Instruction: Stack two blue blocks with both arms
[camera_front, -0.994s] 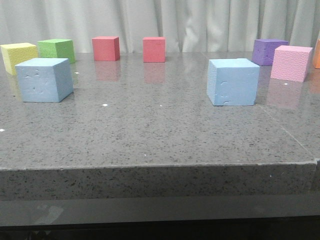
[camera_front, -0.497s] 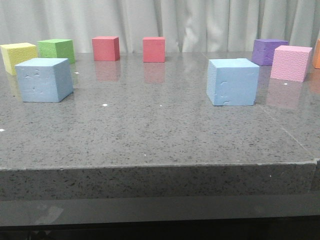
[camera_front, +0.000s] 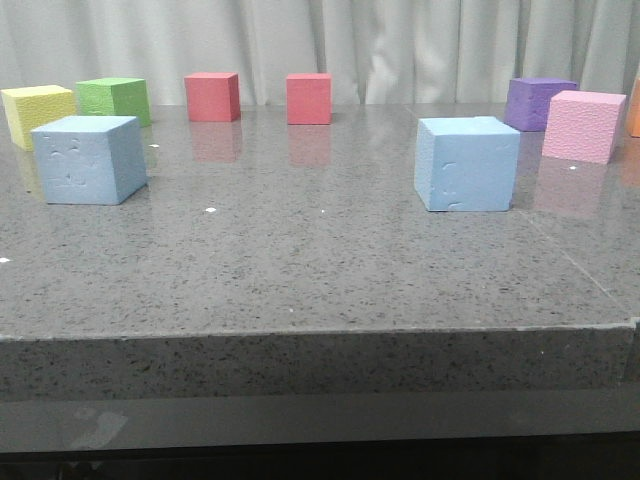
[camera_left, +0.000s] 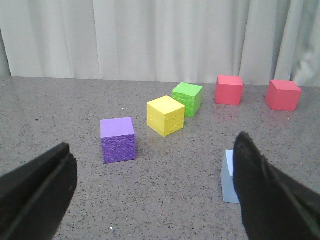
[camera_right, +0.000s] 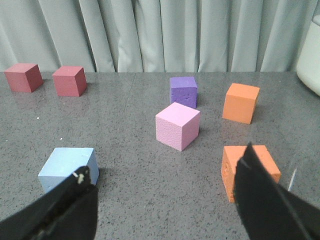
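On the tabletop: honestly nothing has budged compared with a second ago, both blue blocks sit exactly where they were in the front view.
Left blue block (camera_front: 88, 159): left side of the front frame, just in front of the yellow cube (camera_front: 38, 113) and green cube (camera_front: 112, 99).
Right blue block (camera_front: 467, 163): right of centre, with the pink cube (camera_front: 584, 125) and purple cube (camera_front: 538, 102) behind it to the right.
What that means: stacking hasn't started yet imo, the two blocks are well apart and neither is touched.
Left end effector (camera_left: 152, 192): spread wide, nothing between the fingers; a corner of a blue block peeks out beside its right-hand finger at lower right of that frame.
Right end effector (camera_right: 165, 200): also spread and empty, a blue block at lower left of its frame, an orange cube (camera_right: 249, 171) right by the other finger.
Open room: big bare stretch of tabletop (camera_front: 300, 260) between the blocks, looks like the natural spot to stack.
Edges: front edge runs across the lower front frame, both blocks well back from it; the pink cube crowding the right block is what I'd watch.
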